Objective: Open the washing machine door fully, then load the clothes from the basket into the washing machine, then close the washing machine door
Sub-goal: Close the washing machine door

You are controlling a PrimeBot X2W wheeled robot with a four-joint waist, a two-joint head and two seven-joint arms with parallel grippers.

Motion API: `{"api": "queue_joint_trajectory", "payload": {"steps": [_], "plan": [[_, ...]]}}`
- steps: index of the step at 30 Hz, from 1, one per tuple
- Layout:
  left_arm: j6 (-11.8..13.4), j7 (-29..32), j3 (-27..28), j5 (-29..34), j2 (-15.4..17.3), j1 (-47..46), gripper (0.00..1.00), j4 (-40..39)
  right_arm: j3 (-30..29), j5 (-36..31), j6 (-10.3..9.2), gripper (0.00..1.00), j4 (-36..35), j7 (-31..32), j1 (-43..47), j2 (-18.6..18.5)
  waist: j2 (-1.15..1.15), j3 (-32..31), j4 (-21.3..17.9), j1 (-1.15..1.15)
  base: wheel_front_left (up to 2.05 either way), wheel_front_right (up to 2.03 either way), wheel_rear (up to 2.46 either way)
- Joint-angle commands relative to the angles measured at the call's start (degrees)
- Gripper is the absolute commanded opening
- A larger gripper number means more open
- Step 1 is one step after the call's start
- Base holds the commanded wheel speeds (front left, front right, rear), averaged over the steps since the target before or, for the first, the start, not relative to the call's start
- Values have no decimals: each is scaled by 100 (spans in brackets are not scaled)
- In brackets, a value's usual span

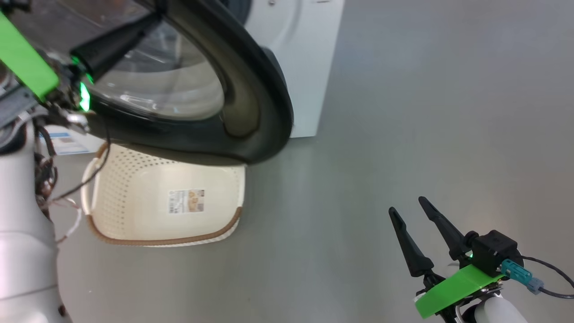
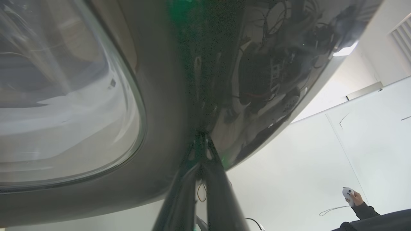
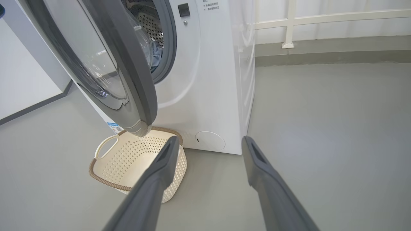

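Touching the half-open washing machine door (image 1: 264,103), left tool (image 2: 201,141) pinched closed; right tool (image 1: 407,205) wide, empty.

Nothing fully legible from here, tbh. The basket (image 1: 134,179) has a paper label (image 1: 186,201) on its bottom w/ fine print and a small pic, too small to read. The washer (image 3: 212,80) has a blue sticker (image 3: 113,126) low on its front and two lines of tiny Chinese print (image 3: 210,4) near the top, neither readable.
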Motion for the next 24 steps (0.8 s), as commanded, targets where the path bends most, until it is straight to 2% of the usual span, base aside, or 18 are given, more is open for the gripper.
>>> {"api": "queue_joint_trajectory", "payload": {"steps": [1, 9, 13, 21, 24], "plan": [[-53, -136, 186, 114, 310, -327, 0, -9, 141, -65, 8, 100, -134, -28, -138, 13, 0, 132, -234, 0, 0, 0, 0], [-66, -728, 211, 298, 497, -668, 0, 430, 155, -68, 8, 100, -115, -28, -211, 105, 0, 193, -447, 0, 0, 0, 0], [-67, -822, 123, 276, 576, -636, 0, 521, 140, -61, 8, 100, -87, -28, -233, 129, 0, 162, -459, 0, 0, 0, 0], [-67, -649, -140, 67, 670, -172, 0, 361, 97, -61, 8, 100, -77, -28, -165, 73, 0, -34, -306, 0, 0, 0, 0], [-67, -705, -230, 2, 771, 312, 0, 112, 81, -62, 8, 100, -73, -28, -74, 14, 0, -179, -176, 0, 0, 0, 0]]}}
